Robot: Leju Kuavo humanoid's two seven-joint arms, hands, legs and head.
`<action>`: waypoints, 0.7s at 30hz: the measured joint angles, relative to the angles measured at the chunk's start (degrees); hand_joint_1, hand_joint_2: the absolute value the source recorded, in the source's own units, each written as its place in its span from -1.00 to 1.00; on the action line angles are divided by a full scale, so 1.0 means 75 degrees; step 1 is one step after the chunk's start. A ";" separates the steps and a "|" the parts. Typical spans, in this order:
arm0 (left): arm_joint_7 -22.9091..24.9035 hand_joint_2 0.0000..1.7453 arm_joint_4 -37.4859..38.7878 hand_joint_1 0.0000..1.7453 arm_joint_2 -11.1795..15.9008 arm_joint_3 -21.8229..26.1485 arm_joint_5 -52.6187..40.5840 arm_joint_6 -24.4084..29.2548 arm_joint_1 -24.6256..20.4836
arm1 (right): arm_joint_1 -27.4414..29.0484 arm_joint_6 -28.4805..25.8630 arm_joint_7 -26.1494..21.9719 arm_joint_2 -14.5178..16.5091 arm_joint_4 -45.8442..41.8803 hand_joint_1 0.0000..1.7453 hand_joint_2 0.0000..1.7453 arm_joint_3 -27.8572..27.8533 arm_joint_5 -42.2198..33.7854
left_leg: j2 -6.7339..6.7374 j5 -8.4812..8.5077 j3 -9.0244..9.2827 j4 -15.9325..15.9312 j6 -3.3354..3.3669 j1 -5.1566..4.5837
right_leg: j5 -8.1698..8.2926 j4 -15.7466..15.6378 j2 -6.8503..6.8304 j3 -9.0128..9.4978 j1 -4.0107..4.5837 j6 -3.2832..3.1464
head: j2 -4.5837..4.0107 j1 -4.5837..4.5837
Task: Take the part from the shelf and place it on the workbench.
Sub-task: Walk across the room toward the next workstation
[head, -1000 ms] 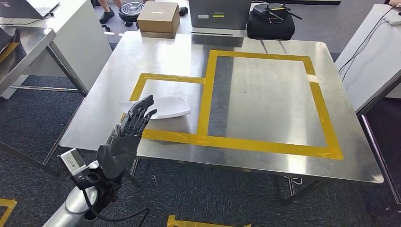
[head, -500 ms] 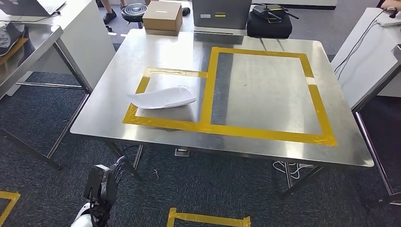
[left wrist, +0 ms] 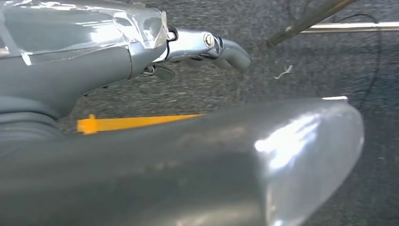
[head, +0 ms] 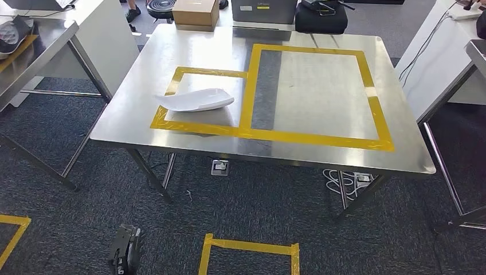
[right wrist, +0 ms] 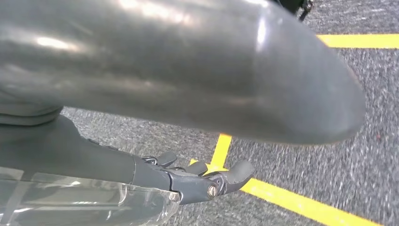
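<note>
Where yellow tape [head: 198, 127] frames the smaller square on the steel workbench [head: 321, 152], the white, curved, shell-like part [head: 196, 99] lies inside it, touched by neither hand. Behind stands a cardboard box [head: 195, 12]. Over grey carpet, the left hand [head: 125, 249] and right hand [right wrist: 141, 172] hang with fingers loosely apart, holding nothing.
</note>
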 joint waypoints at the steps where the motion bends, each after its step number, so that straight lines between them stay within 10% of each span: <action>1: 0.0023 -1.00 0.0073 -1.00 -0.0005 -0.0001 0.0003 0.0007 -0.0005 | -0.0001 0.0000 0.0000 0.0002 -0.0002 -1.00 -1.00 0.0007 -0.0031 | -0.0013 -0.0306 -0.0076 0.0244 -0.0050 0.0023 | 0.0088 -0.0012 -0.0012 -0.0072 -0.0023 -0.0060 | 0.0000 -0.0004; 4: 0.0110 -1.00 0.0263 -1.00 -0.0010 -0.0007 0.0022 0.0020 -0.0035 | 0.0001 0.0000 0.0000 -0.0003 -0.0005 -1.00 -1.00 0.0026 -0.0146 | -0.0022 -0.1410 -0.0352 0.1625 -0.0180 0.0088 | 0.0343 0.0011 -0.0024 -0.0338 -0.0017 -0.0119 | 0.0000 -0.0013; 6: 0.0155 -1.00 0.0381 -1.00 -0.0017 -0.0018 0.0082 0.0020 -0.0047 | 0.0002 0.0000 0.0000 -0.0004 -0.0005 -1.00 -1.00 0.0055 -0.0213 | -0.0021 -0.1394 -0.0221 0.2037 -0.0207 0.0113 | 0.0501 0.0041 -0.0024 -0.0540 -0.0012 -0.0089 | 0.0000 -0.0015; 8: 0.0213 -1.00 0.0485 -1.00 -0.0020 -0.0029 0.0157 0.0020 -0.0075 | 0.0003 0.0000 -0.0001 -0.0004 -0.0006 -1.00 -1.00 0.0111 -0.0287 | -0.0025 -0.1017 0.0436 0.1384 -0.0175 0.0125 | 0.0642 0.0068 -0.0020 -0.0730 -0.0013 -0.0035 | 0.0000 -0.0015; 11: 0.0348 -1.00 0.0620 -1.00 -0.0023 -0.0048 0.0238 0.0020 -0.0146 | -0.0004 -0.0007 -0.0023 -0.0011 -0.0039 -1.00 -1.00 0.0190 -0.0396 | -0.0061 -0.1053 0.1446 -0.0089 -0.0045 0.0074 | 0.0843 0.0062 -0.0027 -0.0863 0.0005 0.0099 | 0.0000 -0.0008; 14: 0.0477 -1.00 0.0794 -1.00 -0.0028 -0.0068 0.0270 0.0020 -0.0161 | 0.0008 -0.0039 -0.0060 -0.0022 -0.0066 -1.00 -1.00 0.0256 -0.0466 | -0.0050 -0.0967 0.1408 -0.0330 0.0127 0.0013 | 0.1021 0.0012 -0.0029 -0.0920 -0.0016 0.0260 | 0.0000 -0.0017; 19: 0.0514 -1.00 0.0945 -1.00 -0.0073 -0.0082 0.0272 0.0017 -0.0160 | 0.0038 -0.0057 -0.0090 -0.0045 -0.0084 -1.00 -1.00 0.0353 -0.0502 | -0.0010 -0.0452 0.0920 -0.0416 0.0362 -0.0004 | -0.0260 0.1645 -0.0015 -0.1488 -0.0019 0.0108 | 0.0000 0.0020; 21: 0.0534 -1.00 0.0995 -1.00 -0.0083 -0.0082 0.0275 0.0008 -0.0156 | 0.0037 -0.0063 -0.0095 -0.0062 -0.0089 -1.00 -1.00 0.0364 -0.0506 | -0.0006 -0.0274 0.0665 -0.0389 0.0365 -0.0042 | -0.0400 0.2252 -0.0014 -0.1452 -0.0017 0.0204 | 0.0000 0.0020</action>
